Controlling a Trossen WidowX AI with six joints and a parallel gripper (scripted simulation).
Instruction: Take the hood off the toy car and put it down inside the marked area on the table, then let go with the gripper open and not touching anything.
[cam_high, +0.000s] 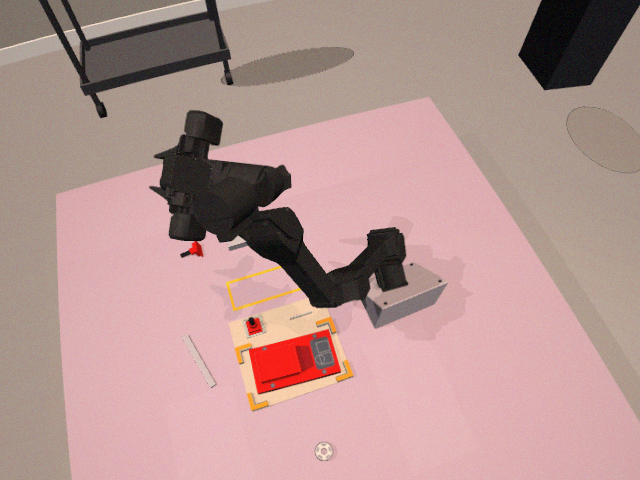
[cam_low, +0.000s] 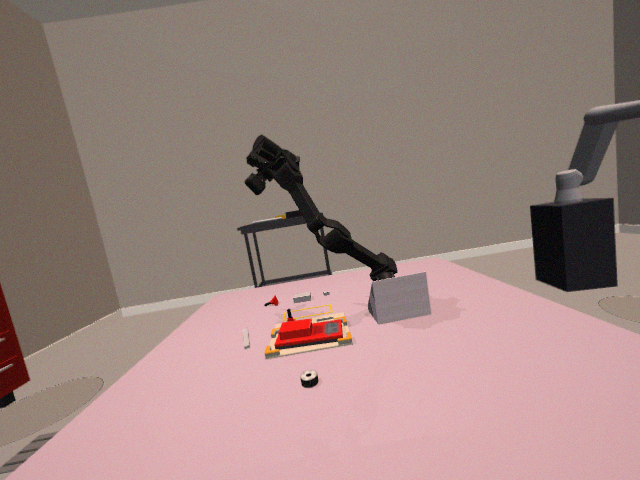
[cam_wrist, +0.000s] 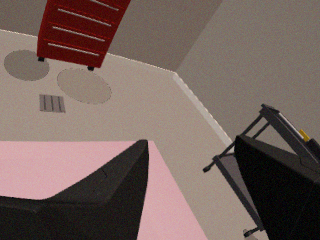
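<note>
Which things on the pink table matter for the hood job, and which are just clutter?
For the job:
- red toy car on its tan base plate
- yellow-outlined marked area
- black gripper, open, holding nothing

Lying about:
- white flat strip
- small white-and-black wheel
- small red funnel-shaped part
- small grey block

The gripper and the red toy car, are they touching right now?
Apart. The exterior view shows the gripper raised high above the table, with open air between it and the red toy car sitting on its board far below.
</note>
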